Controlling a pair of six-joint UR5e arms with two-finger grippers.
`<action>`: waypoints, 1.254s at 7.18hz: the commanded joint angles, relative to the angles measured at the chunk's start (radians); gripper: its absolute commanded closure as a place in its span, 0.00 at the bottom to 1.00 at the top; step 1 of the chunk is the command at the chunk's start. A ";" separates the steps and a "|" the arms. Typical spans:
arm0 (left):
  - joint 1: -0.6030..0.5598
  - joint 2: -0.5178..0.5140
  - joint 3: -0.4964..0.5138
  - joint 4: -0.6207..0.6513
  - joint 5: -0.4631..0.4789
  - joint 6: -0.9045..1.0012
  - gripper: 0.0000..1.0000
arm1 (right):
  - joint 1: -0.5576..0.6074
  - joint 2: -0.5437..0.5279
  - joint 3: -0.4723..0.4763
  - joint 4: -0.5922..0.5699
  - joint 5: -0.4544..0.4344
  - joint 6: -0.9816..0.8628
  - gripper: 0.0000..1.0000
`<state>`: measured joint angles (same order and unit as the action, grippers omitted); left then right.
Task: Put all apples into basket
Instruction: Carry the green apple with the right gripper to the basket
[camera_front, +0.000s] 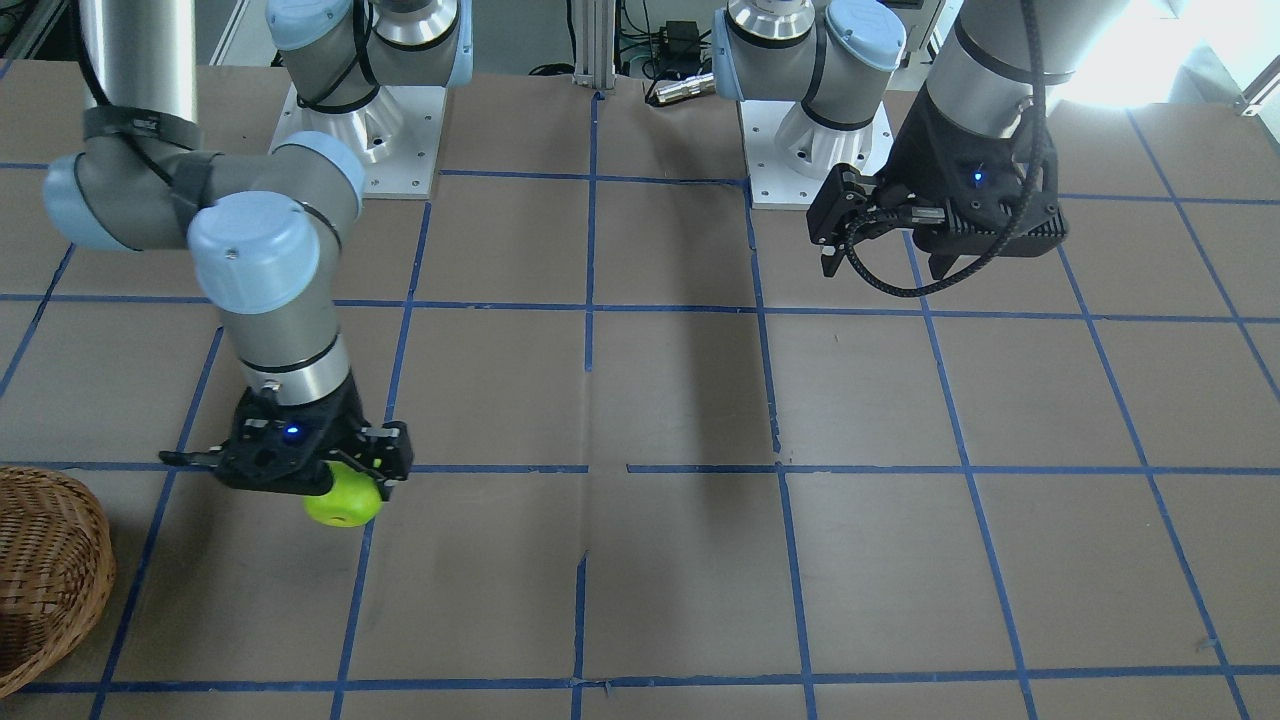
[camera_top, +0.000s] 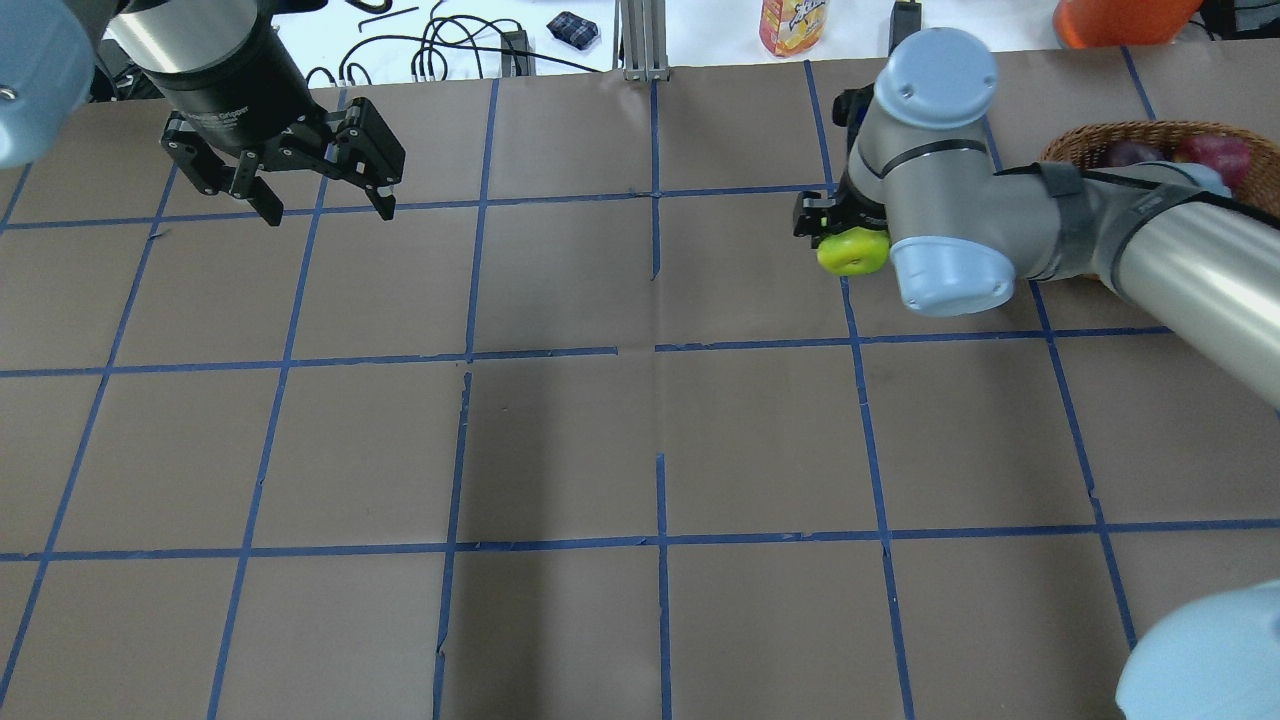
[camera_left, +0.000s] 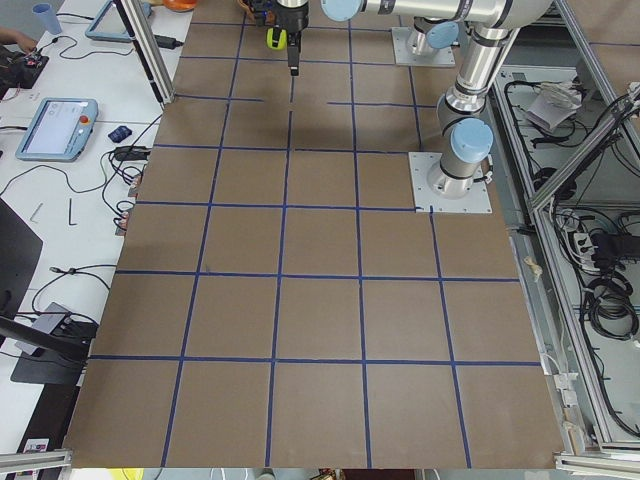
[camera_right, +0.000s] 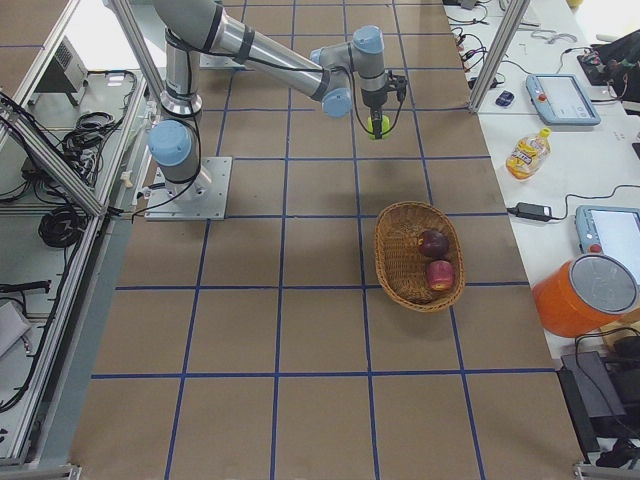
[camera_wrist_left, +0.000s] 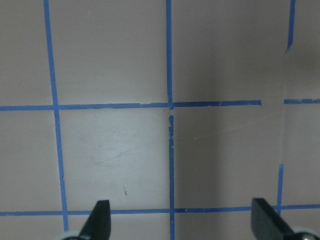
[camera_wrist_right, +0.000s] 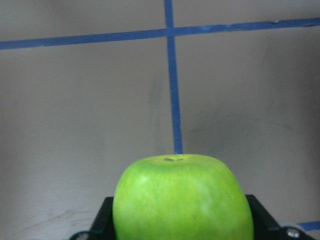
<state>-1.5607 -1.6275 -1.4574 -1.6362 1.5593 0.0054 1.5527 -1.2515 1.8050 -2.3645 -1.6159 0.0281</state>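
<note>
My right gripper (camera_front: 340, 487) is shut on a green apple (camera_front: 343, 502) and holds it above the table. The apple also shows in the overhead view (camera_top: 853, 251), the right wrist view (camera_wrist_right: 182, 197) and the exterior right view (camera_right: 379, 125). The wicker basket (camera_top: 1085, 142) stands to the right of that gripper in the overhead view, apart from it. It also shows at the front view's left edge (camera_front: 45, 560). Two red apples (camera_right: 433, 243) (camera_right: 439, 274) lie in the basket (camera_right: 388, 255). My left gripper (camera_top: 328, 212) is open and empty, far off above bare table (camera_wrist_left: 182, 220).
Beyond the table's far edge stand a yellow bottle (camera_top: 795, 25) and an orange container (camera_top: 1120, 15), with cables and tablets on the side bench. Brown paper with a blue tape grid (camera_top: 655, 350) covers the table.
</note>
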 joint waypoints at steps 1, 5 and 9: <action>-0.001 0.000 0.002 0.001 -0.004 -0.012 0.00 | -0.234 0.000 -0.007 0.004 0.007 -0.379 0.64; -0.005 0.003 0.002 0.007 -0.001 -0.012 0.00 | -0.405 0.165 -0.223 0.037 0.109 -0.779 0.66; -0.009 0.023 0.002 0.004 0.005 -0.008 0.00 | -0.448 0.271 -0.305 0.042 0.177 -0.789 0.61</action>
<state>-1.5675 -1.6034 -1.4539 -1.6308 1.5632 -0.0041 1.1076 -0.9950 1.5075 -2.3233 -1.4495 -0.7580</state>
